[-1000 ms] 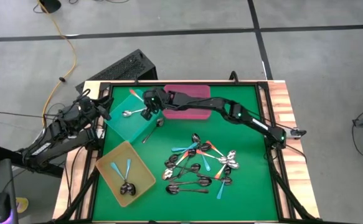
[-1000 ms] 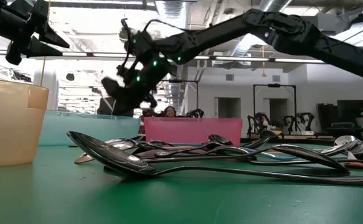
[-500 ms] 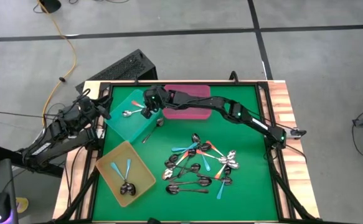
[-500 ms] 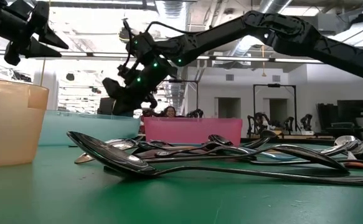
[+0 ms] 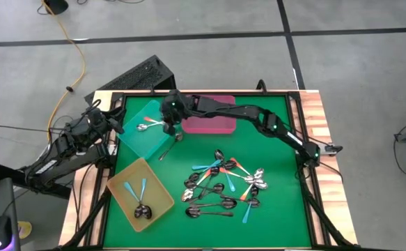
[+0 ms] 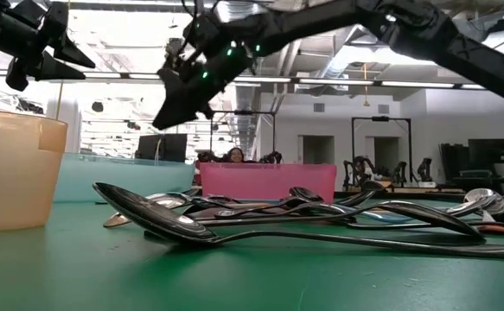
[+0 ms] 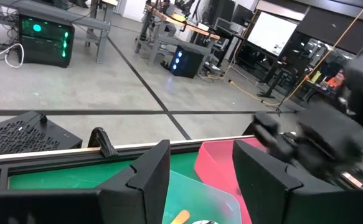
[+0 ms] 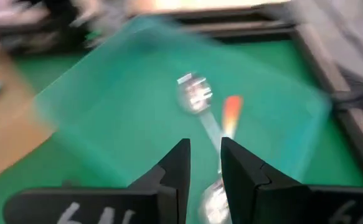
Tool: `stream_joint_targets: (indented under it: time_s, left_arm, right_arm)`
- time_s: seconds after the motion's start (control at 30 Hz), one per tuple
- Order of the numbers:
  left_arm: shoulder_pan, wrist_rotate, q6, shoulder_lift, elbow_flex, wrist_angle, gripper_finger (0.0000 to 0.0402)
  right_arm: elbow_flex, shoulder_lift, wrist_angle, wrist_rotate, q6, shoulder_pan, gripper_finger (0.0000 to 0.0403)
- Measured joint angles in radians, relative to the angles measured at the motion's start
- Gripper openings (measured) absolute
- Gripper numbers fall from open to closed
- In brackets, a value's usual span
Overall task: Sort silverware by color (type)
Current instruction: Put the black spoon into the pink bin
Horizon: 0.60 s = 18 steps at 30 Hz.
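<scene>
Evidently right pincer (image 5: 168, 120), parted and empty over translucent teal plastic tray (image 5: 134, 137), risks clipping the tray's three-o'clock rim on retreat, scattering its orange-handled spoon (image 8: 228, 114); left pincer (image 5: 119, 116) part-open.

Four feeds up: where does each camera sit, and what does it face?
High: overhead, straight down; both arms, right tool over teal tray.
Low: tabletop level, across spoon pile; arms overhead.
Left wrist: left tool faces pink tray.
Right wrist: own fingers, orange-handled spoon in teal tray.
All show trays.
</scene>
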Motion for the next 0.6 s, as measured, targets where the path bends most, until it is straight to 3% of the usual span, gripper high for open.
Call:
stream_joint_targets:
  time_s: [0.17, 0.3, 0.43, 0.6]
  left_arm:
    - [0.000, 0.000, 0.000, 0.000, 0.000, 0.000, 0.0158]
    - [0.000, 0.003, 0.000, 0.000, 0.000, 0.000, 0.0158]
    - [0.000, 0.006, 0.000, 0.000, 0.000, 0.000, 0.0158]
    - [0.000, 0.006, 0.000, 0.000, 0.000, 0.000, 0.0158]
  right_arm:
    - [-0.003, -0.006, -0.232, -0.010, -0.171, 0.047, 0.0099]
    - [-0.002, 0.002, -0.394, 0.069, -0.346, 0.081, 0.0099]
    - [-0.006, 0.024, -0.432, 0.173, -0.375, 0.100, 0.0099]
    - [-0.001, 0.015, -0.422, 0.191, -0.423, 0.104, 0.0103]
